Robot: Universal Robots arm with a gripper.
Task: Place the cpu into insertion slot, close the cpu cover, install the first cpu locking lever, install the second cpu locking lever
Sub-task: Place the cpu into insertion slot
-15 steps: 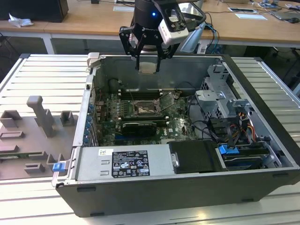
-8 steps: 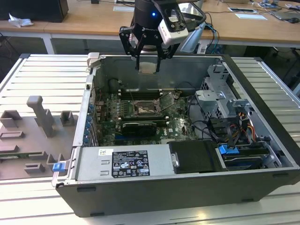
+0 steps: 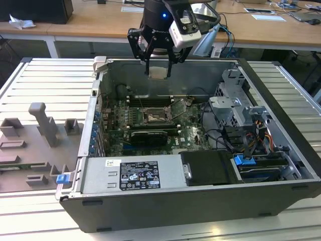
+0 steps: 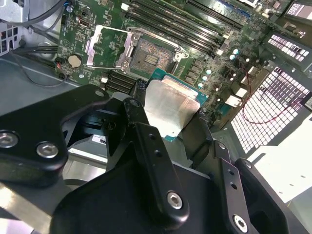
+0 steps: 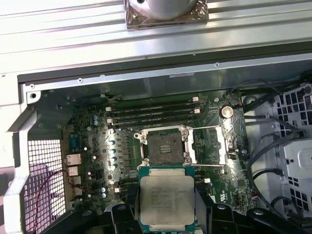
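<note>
My gripper [image 3: 159, 69] hangs above the open computer case, over its motherboard, shut on the cpu [image 3: 158, 73]. The cpu is a pale square chip held flat by two opposite edges between the black fingers [image 5: 130, 207]. It is seen in both wrist views, cpu [image 5: 165, 197] and cpu [image 4: 168, 109]. The insertion slot [image 5: 163, 146], a dark square socket with a metal rim, lies bare on the green board below and ahead of the chip, as also seen in the exterior view, insertion slot [image 3: 153, 117]. The cpu cover [image 5: 209, 144] is swung open beside the slot; cpu cover [image 4: 108, 46].
Long memory slots [image 3: 150, 100] run along the far side of the socket and more lie on its near side. A power supply [image 3: 133, 173], a drive cage [image 3: 235, 108] and cables [image 3: 220, 135] fill the case's near and right parts. A grey fixture [image 3: 45, 125] sits outside on the left.
</note>
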